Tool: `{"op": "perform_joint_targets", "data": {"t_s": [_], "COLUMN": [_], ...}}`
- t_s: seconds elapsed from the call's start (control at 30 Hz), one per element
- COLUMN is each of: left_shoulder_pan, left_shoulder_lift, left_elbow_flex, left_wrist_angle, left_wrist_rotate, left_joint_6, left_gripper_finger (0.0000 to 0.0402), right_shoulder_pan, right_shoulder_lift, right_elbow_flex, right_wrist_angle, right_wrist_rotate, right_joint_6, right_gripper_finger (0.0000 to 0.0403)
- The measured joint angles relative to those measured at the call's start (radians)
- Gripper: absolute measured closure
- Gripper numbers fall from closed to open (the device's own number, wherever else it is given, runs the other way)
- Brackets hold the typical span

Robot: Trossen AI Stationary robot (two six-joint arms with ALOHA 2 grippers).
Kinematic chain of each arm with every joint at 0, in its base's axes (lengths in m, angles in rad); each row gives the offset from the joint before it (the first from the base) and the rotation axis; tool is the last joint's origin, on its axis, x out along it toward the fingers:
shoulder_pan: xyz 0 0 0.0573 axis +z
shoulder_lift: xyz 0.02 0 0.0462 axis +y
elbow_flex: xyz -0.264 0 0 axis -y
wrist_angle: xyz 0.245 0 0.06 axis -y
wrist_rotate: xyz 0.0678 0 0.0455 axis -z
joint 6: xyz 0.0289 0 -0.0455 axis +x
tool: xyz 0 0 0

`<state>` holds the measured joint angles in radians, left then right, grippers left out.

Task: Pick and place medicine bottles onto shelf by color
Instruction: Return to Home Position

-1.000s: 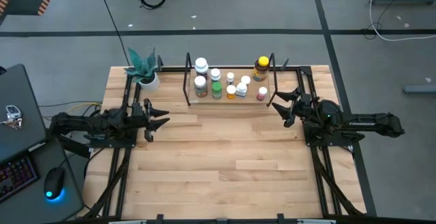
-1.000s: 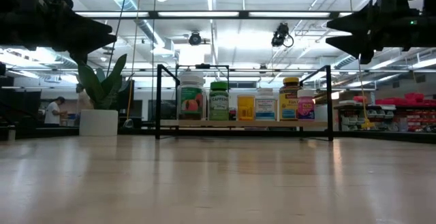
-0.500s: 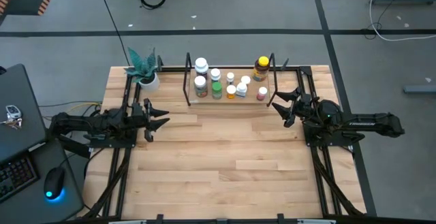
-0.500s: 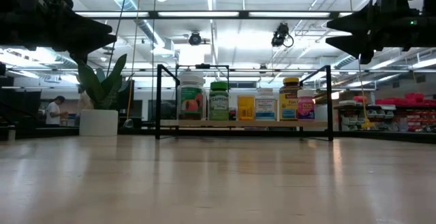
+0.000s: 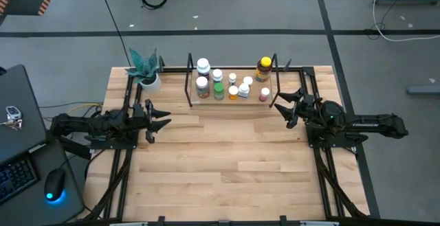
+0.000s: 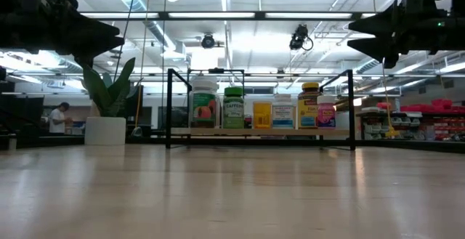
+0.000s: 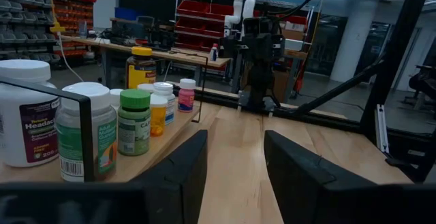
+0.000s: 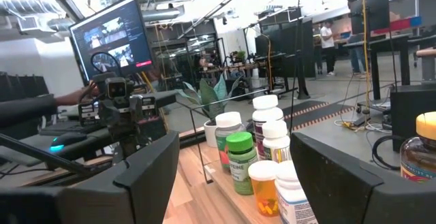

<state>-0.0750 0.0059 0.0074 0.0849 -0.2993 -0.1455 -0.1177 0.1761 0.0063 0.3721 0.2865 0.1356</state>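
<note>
bottles (image 5: pixel 218 88) shelved; left gripper (image 5: pixel 158 119), right gripper (image 5: pixel 283 110) flanking

Left hand (image 5: pixel 163 119) and right hand (image 5: pixel 283 102) — matte black, angular, broad-fingered.

We see 2 arms folded back at opposite edges of the desk (image 5: pixel 220 157), both held above it. Left claw (image 5: pixel 161 117) points inward, fingers (image 7: pixel 184 176) spread apart, nothing between them. Right claw (image 5: pixel 280 102) faces it from the right edge, fingers (image 8: pixel 146 176) parted too, empty.
</note>
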Motion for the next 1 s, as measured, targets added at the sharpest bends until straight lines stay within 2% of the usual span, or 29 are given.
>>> {"op": "perform_joint_targets", "data": {"t_s": [1.0], "left_shoulder_pan": [-0.004], "left_shoulder_lift": [0.001], "left_elbow_flex": [0.0], "left_wrist_angle": [-0.001], "left_wrist_rotate": [0.0], "left_joint_6": [0.001], "left_gripper_finger": [0.0253], "right_shoulder_pan": [0.0], "right_shoulder_lift": [0.0], "right_elbow_flex": [0.0], "right_wrist_angle": [0.0], "right_wrist_rotate": [0.0], "right_joint_6": [0.0], "right_gripper_finger": [0.0114]}}
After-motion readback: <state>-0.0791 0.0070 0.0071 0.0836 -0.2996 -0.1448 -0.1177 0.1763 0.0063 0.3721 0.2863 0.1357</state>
